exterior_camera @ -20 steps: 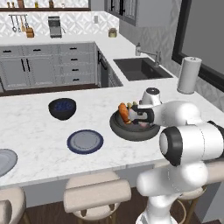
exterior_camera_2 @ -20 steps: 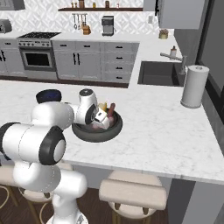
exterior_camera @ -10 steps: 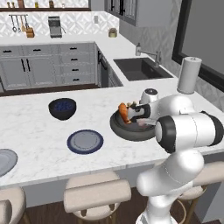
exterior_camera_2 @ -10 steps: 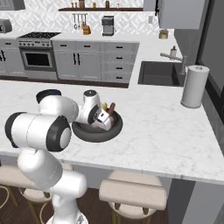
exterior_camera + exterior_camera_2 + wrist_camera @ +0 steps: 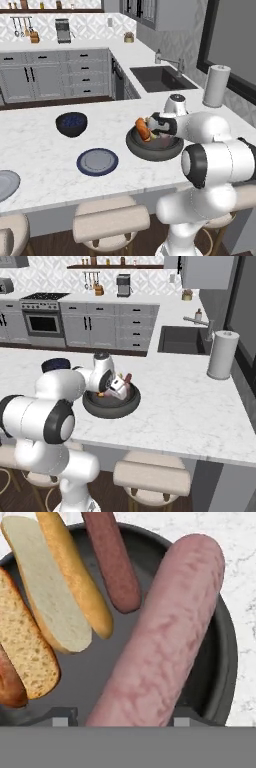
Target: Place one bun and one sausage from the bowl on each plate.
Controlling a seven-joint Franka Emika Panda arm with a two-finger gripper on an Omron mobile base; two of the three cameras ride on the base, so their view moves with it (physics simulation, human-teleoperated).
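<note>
- Pale pink sausage (image 5: 162,632): largest item in the hand view, lying on a long axis from lower left to upper right, its lower end running down between the two fingertips (image 5: 60,716).
- Gripper (image 5: 118,718): raised from its earlier place in the bowl; fingers closed, one tip on each side of the pink sausage, which has risen with it. Judged: the closing line crosses the sausage's width, so the pose suits the grasp near that end.
- Dark red sausage (image 5: 112,559): beyond the tips, close beside the pink one, and not between the fingers.
- Bun (image 5: 55,587): split, pale crumb showing, lying left of the pink sausage in the hand view; a second browner bun piece (image 5: 22,647) further left. Both are clear of the finger gap.
- Bowl, base views (image 5: 152,149): on the marble counter (image 5: 45,160) in front of the arm, food heaped inside.
- Blue-rimmed plate (image 5: 97,161): bare, on the counter left of the bowl, well apart from it.
- Grey plate (image 5: 6,184): bare, further left, at the edge of the left base view.
- Judged stage: first sausage pick; nothing yet on either plate.
</note>
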